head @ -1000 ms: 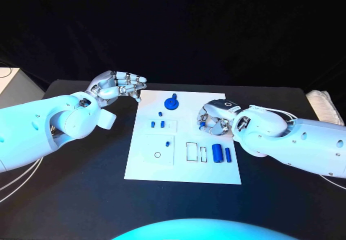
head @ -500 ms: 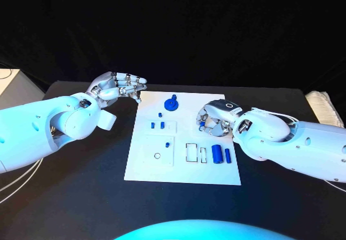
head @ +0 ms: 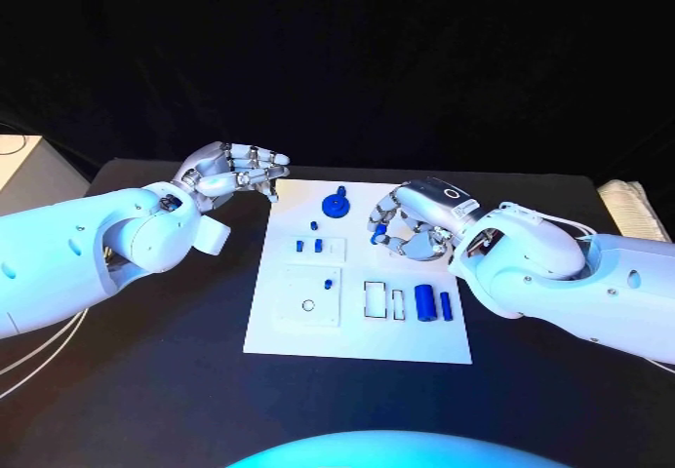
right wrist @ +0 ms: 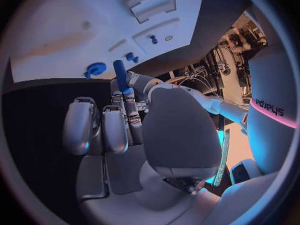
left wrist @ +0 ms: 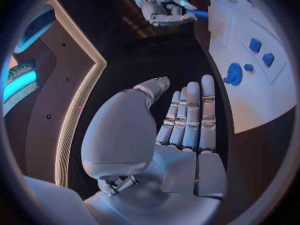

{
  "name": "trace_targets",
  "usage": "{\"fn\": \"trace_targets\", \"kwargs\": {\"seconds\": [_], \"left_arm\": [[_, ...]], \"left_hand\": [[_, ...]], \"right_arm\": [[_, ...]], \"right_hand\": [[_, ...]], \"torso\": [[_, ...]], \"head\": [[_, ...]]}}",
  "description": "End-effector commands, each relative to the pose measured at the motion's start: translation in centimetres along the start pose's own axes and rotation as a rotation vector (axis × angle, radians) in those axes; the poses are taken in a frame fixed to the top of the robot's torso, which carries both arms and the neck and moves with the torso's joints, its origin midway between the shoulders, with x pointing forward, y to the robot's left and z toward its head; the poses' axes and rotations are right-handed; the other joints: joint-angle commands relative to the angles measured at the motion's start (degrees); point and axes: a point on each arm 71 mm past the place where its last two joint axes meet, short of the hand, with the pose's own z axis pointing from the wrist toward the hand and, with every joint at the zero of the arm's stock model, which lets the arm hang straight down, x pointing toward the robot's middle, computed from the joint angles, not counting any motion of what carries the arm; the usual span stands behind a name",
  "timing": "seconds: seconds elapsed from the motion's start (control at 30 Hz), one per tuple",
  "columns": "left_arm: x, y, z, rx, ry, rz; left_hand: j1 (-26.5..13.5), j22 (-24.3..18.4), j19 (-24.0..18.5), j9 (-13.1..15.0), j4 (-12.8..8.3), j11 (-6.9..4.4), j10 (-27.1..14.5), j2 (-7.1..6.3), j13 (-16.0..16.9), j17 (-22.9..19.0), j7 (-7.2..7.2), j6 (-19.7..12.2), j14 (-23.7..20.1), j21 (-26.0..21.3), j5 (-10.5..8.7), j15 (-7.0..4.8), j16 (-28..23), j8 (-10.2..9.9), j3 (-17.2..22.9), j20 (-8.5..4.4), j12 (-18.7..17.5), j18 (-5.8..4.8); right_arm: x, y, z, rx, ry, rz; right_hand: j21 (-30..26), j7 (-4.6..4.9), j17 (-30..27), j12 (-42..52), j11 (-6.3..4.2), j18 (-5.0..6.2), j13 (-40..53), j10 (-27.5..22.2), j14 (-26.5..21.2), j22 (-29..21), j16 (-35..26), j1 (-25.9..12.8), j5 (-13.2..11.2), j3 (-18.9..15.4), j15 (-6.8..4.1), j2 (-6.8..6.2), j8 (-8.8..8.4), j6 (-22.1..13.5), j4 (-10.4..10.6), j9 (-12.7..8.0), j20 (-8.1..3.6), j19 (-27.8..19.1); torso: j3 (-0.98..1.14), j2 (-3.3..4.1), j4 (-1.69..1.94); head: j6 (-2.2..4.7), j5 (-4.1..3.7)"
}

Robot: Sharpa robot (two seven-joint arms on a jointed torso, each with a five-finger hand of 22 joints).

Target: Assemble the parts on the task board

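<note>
blue plastic peg, a short cylinder (right wrist: 120, 71), is pinched in the fingertips of our right robot hand (head: 408, 229), which hovers over the right side of the flat white task board (head: 359, 336) on the black bench (head: 155, 390). from the right wrist view we see the peg sticking out past the fingers toward the board, so the grip looks like it's on one end only.

what could go wrong, as we read it: with a hold that shallow the peg could twist or slip out when it meets a hole, and if it comes down tilted it may jam on the rim instead of dropping in. the hand also hangs close to the blue round knob-shaped part (head: 335, 203) and the two blue cylinders (head: 433, 303) lying near the board's lower right, so a sloppy swing could knock them.

our left robot hand (head: 232, 171) holds nothing, fingers straight and side by side, parked just off the board's far left corner, well apart from the peg. a small blue pin (head: 327, 283) stands in the square plate lower left.
</note>
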Motion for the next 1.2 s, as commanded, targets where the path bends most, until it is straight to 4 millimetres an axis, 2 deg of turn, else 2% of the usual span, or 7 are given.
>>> {"fn": "trace_targets", "kwargs": {"seconds": [0.03, 0.13, 0.3, 0.5, 0.67, 0.83, 1.2], "left_arm": [[0.3, -0.1, 0.1, 0.006, 0.02, -0.012], [0.3, -0.1, 0.1, 0.007, 0.021, -0.012], [0.5, -0.1, 0.2, 0.009, 0.025, -0.013], [0.6, -0.1, 0.2, 0.009, 0.028, -0.014], [0.7, -0.1, 0.3, 0.01, 0.031, -0.016], [0.8, -0.1, 0.3, 0.009, 0.033, -0.016], [0.8, -0.1, 0.3, 0.008, 0.034, -0.017]], "left_hand": [[0.0, -0.1, 0.2, -0.1, 0.3, -0.01, -0.2, 0.39, -0.1, -0.1, 0.33, 0.0, -0.1, -0.2, 0.19, 0.31, -0.3, -0.3, 0.1, 0.28, 0.4, 0.78], [0.0, -0.1, 0.2, -0.1, 0.3, -0.01, -0.2, 0.39, -0.1, -0.1, 0.33, 0.0, -0.1, -0.2, 0.19, 0.31, -0.3, -0.3, 0.1, 0.28, 0.4, 0.78], [0.0, -0.1, 0.2, -0.1, 0.3, -0.01, -0.2, 0.39, -0.1, -0.1, 0.33, 0.0, -0.1, -0.2, 0.19, 0.31, -0.3, -0.3, 0.1, 0.28, 0.4, 0.78], [0.0, -0.1, 0.2, -0.1, 0.3, -0.01, -0.2, 0.39, -0.1, -0.1, 0.33, 0.0, -0.1, -0.2, 0.19, 0.31, -0.3, -0.3, 0.1, 0.28, 0.4, 0.78], [0.1, -0.1, 0.2, -0.1, 0.4, -0.01, -0.2, 0.5, -0.1, -0.1, 0.32, 0.1, -0.1, -0.3, 0.15, 0.32, -0.3, -0.2, 0.0, 0.3, 0.5, 0.78], [0.1, -0.1, 0.2, -0.1, 0.4, -0.01, -0.2, 0.5, -0.1, -0.1, 0.32, 0.1, -0.1, -0.3, 0.15, 0.32, -0.3, -0.2, 0.0, 0.3, 0.5, 0.78], [0.1, -0.1, 0.2, -0.1, 0.4, -0.01, -0.2, 0.5, -0.1, -0.1, 0.32, 0.1, -0.1, -0.3, 0.15, 0.32, -0.3, -0.2, 0.0, 0.3, 0.5, 0.78]], "right_arm": [[0.4, 1.9, 0.5, -0.066, -0.026, 0.042], [1.4, 3.6, 1.0, -0.115, -0.016, 0.058], [3.6, 6.1, 1.6, -0.179, 0.006, 0.096], [6.1, 7.8, 1.8, -0.214, 0.037, 0.133], [7.5, 8.1, 1.9, -0.215, 0.062, 0.144], [8.5, 8.3, 1.9, -0.215, 0.071, 0.141], [9.7, 8.2, 2.3, -0.207, 0.071, 0.11]], "right_hand": [[0.1, 0.02, 0.0, 0.2, -3.58, -1.08, 3.1, 3.9, 1.7, 0.0, 0.2, 0.4, -0.1, 3.4, -0.48, 0.78, 0.34, 0.3, -3.8, 0.1, -0.32, 0.1], [0.1, 0.08, 0.0, 0.1, -3.54, -1.07, 3.1, 3.9, 1.7, 0.0, 0.2, 0.3, 0.0, 3.5, -0.47, 0.8, 0.34, 0.2, -3.9, 0.1, -0.33, 0.1], [-0.1, 0.15, -0.1, 0.0, -3.49, -1.04, 3.2, 3.8, 1.6, -0.2, 0.1, 0.3, 0.1, 3.7, -0.45, 0.81, 0.33, 0.1, -4.1, 0.1, -0.33, 0.0], [-0.1, 0.2, -0.2, -0.1, -3.45, -1.02, 3.3, 3.8, 1.6, -0.2, 0.1, 0.2, 0.2, 3.8, -0.42, 0.81, 0.32, 0.0, -4.3, 0.2, -0.33, 0.0], [-0.1, 0.22, -0.2, -0.2, -3.43, -1.03, 3.3, 3.8, 1.6, -0.2, 0.1, 0.2, 0.2, 3.9, -0.41, 0.82, 0.32, 0.0, -4.4, 0.2, -0.33, 0.0], [-0.2, 0.25, -0.2, -0.2, -3.4, -1.01, 3.4, 3.8, 1.6, -0.3, 0.1, 0.2, 0.3, 4.0, -0.39, 0.83, 0.32, -0.1, -4.5, 0.2, -0.32, 0.0], [-0.3, 0.28, -0.3, -0.3, -3.37, -0.99, 3.5, 3.8, 1.6, -0.3, 0.1, 0.2, 0.4, 4.1, -0.37, 0.82, 0.33, -0.1, -4.7, 0.2, -0.31, -0.1]], "torso": [[0.02, 0.0, -0.13], [0.01, -0.01, -0.18], [0.02, 0.1, -0.03], [-0.14, -0.01, -0.01], [-0.14, -0.03, -0.16], [-0.01, 0.03, -0.09], [-0.03, 0.1, 0.05]], "head": [[-0.17, 0.35], [-0.18, 0.45], [-0.19, 0.73], [-0.47, 1.15], [-0.4, 1.51], [-0.52, 1.82], [-0.93, 2.13]]}}
